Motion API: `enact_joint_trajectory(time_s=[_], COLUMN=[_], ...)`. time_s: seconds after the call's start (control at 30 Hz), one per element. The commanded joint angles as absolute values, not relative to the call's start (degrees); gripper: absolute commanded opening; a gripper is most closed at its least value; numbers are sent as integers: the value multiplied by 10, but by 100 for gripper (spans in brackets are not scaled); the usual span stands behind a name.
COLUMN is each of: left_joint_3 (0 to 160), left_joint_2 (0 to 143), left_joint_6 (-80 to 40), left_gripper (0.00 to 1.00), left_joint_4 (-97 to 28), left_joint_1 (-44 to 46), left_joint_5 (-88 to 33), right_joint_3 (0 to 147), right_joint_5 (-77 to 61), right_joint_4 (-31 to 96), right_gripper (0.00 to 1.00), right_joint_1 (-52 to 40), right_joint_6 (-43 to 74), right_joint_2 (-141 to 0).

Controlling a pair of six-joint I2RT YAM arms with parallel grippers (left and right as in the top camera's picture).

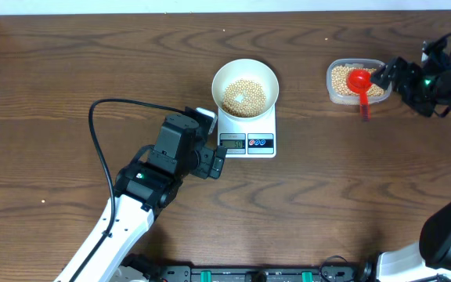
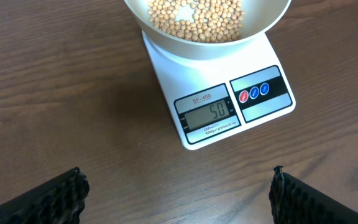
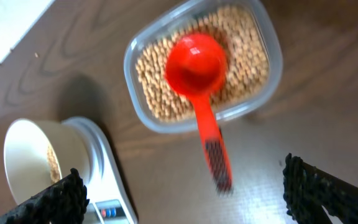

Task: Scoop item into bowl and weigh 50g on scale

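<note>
The white bowl [image 1: 245, 63] holds tan beans [image 1: 245, 95] and stands on the white scale [image 1: 262, 125]. In the left wrist view the scale's display [image 2: 211, 113] reads 50, below the bowl [image 2: 166, 40]. My left gripper [image 1: 214, 160] [image 2: 178, 193] is open and empty just in front of the scale's left corner. My right gripper [image 1: 382, 77] [image 3: 185, 193] is open and empty beside the clear tub. A red scoop [image 1: 359, 81] [image 3: 194, 59] lies in the tub, its handle sticking out over the rim.
The clear plastic tub [image 1: 331, 82] [image 3: 148, 118] with more beans [image 3: 160, 93] sits at the back right. The left arm's black cable [image 1: 96, 149] loops over the table on the left. The bowl [image 3: 27, 152] and scale [image 3: 101, 162] show in the right wrist view at lower left.
</note>
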State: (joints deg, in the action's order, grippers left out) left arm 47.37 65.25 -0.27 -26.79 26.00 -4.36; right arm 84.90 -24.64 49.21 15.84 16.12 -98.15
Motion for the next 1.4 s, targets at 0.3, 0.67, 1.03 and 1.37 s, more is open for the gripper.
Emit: enact_joint_trajectory(time_s=[0.3,0.67,1.03,1.37], left_joint_3=[472,472,472,472], left_joint_2=[655,655,655,655], left_joint_6=[-12,-12,-12,-12], left_gripper=[95,95,95,95], left_joint_4=[-269,-269,-269,-269], left_joint_1=[261,261,261,261], left_joint_5=[-45,-45,-45,-45], right_joint_3=[844,846,845,748], right_joint_5=[-297,-325,-307,-95], right_joint_4=[488,614,619,548], right_gripper=[99,99,99,99], right_joint_1=[154,154,129,-26], right_joint_6=[140,145,69,70], right_joint_2=[-967,-785,-659,-562])
